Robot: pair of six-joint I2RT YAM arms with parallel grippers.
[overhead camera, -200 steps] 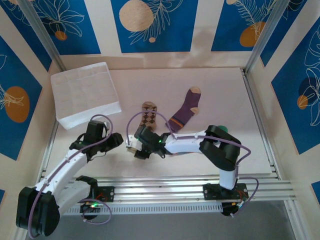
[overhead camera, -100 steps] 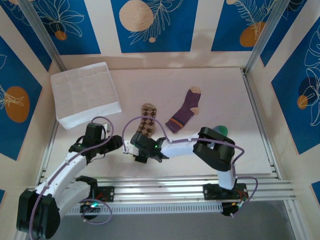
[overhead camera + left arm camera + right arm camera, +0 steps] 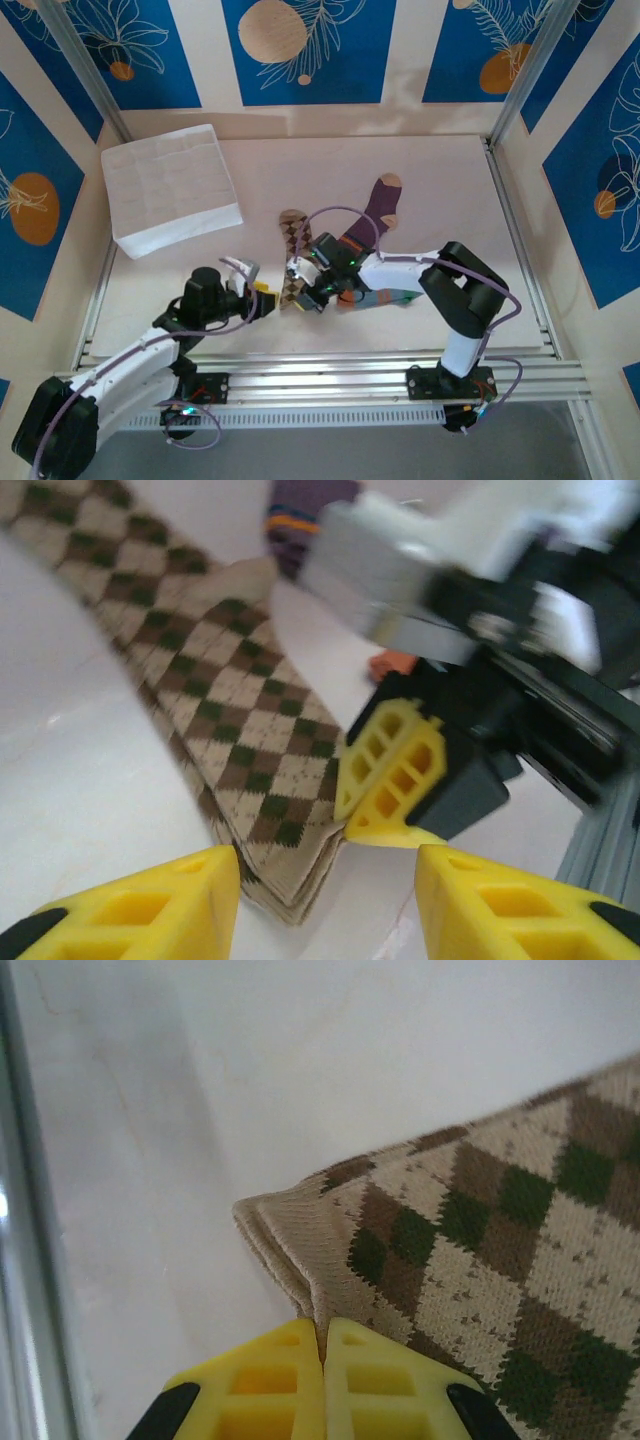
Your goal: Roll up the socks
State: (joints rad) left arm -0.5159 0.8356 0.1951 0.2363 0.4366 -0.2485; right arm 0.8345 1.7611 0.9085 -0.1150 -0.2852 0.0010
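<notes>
Well, on my far left in the top view the white gridded box (image 3: pixel 170 190) sits at the back corner of the table (image 3: pixel 450 200), well apart from the work. My left gripper (image 3: pixel 262 295) comes next, low over the near part of the table and pointing to the right. On its wrist camera the left gripper (image 3: pixel 330 880) has its yellow fingers (image 3: pixel 190 900) spread wide, and the doubled-over end of the diamond sock (image 3: pixel 240 730) lies just ahead of the gap, untouched by them.

The diamond sock (image 3: pixel 294 232) runs from mid-table toward me, brown and tan with green checks. My right gripper (image 3: pixel 300 288) meets it at the near end. Its jaws are pressed together, and the right gripper (image 3: pixel 322 1345) has its tips right against the folded edge of the sock (image 3: pixel 480 1250). I cannot tell whether any fabric is caught between them.

Further right the purple sock (image 3: pixel 375 210) lies flat, tan toe pointing away from me. Just beside it, a blue-grey sock (image 3: pixel 392 297) peeks out from under the right arm.
</notes>
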